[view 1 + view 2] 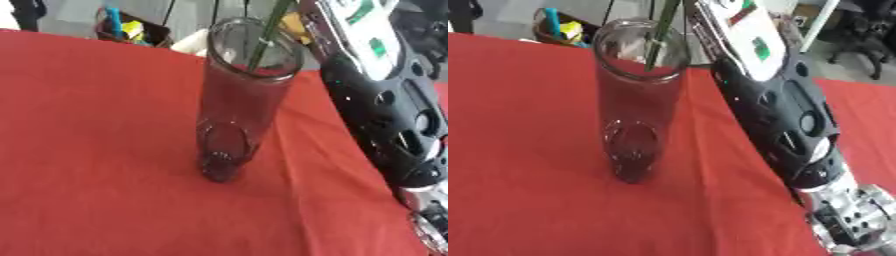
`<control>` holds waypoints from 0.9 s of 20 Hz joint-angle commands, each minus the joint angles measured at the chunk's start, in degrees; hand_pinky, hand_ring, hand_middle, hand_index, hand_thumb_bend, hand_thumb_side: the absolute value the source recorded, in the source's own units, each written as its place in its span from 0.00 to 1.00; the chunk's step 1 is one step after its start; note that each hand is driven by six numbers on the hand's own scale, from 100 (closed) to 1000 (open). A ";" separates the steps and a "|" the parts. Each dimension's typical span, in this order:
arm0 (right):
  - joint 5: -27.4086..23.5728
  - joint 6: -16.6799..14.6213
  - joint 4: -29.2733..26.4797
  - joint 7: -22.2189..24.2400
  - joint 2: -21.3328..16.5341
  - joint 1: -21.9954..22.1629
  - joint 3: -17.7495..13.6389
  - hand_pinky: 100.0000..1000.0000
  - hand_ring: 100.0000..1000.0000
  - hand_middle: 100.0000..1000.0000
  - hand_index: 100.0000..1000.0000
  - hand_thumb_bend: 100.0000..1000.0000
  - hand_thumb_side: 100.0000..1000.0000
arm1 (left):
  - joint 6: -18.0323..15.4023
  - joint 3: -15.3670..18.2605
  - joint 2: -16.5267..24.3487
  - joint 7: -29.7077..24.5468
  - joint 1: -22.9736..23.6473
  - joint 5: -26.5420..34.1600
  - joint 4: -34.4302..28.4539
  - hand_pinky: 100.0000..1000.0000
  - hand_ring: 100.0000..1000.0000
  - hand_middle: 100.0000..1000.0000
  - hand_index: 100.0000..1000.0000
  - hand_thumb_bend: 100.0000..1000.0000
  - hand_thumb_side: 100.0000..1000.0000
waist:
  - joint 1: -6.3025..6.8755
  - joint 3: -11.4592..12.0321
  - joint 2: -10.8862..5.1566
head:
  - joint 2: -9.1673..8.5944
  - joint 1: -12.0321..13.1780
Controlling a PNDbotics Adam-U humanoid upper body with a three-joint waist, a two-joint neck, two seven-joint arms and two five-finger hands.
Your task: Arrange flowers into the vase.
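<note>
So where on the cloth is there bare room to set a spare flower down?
The red cloth lies bare to the left of the glass vase and in front of it, toward the near edge. The right side is crowded: the right arm runs close beside the vase, up toward the green stem at its mouth. The far edge borders clutter.

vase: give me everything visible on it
The vase is a tall, clear cylinder that looks like glass, with an open round rim and a thick base. It stands upright on the red tablecloth, which shows through its wall. A green flower stem enters the mouth at a slant, its lower end only just inside; its top runs out of view. The robot's right arm passes close beside it; contact cannot be told.
</note>
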 commanded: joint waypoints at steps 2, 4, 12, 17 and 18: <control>-0.31 -1.04 -1.44 0.23 -1.03 -0.33 -0.09 0.00 0.00 0.00 0.00 0.00 0.56 | -0.14 -0.16 0.02 -0.11 -0.63 -0.15 -1.06 0.47 0.55 0.79 0.77 0.00 0.97 | 0.33 0.02 -1.06 | -0.69 0.31; -0.44 -1.50 -1.46 0.07 -1.06 -0.08 -0.05 0.00 0.00 0.00 0.00 0.00 0.57 | -0.10 -0.16 -0.03 -0.15 -0.66 -0.19 -1.06 0.47 0.55 0.79 0.77 0.00 0.97 | 0.29 0.02 -0.96 | -0.72 0.35; 0.34 -4.62 -1.50 -0.02 -1.27 0.77 0.52 0.00 0.00 0.00 0.00 0.00 0.58 | -0.10 -0.14 -0.18 -0.26 -0.77 -0.20 -1.06 0.47 0.55 0.79 0.77 0.00 0.98 | 0.27 0.20 -0.57 | -1.06 0.37; 0.61 -6.50 -1.53 1.25 -1.48 0.96 0.47 0.00 0.02 0.00 0.00 0.00 0.58 | -0.08 -0.23 -0.23 -0.46 -0.87 -0.22 -1.06 0.47 0.55 0.79 0.77 0.00 0.98 | 0.18 0.18 -0.30 | -1.22 0.54; 0.74 -7.09 -1.53 1.27 -1.55 0.97 0.39 0.00 0.01 0.00 0.00 0.00 0.57 | -0.10 -0.25 -0.23 -0.51 -0.90 -0.22 -1.06 0.47 0.55 0.79 0.77 0.00 0.98 | 0.18 0.20 -0.24 | -1.30 0.50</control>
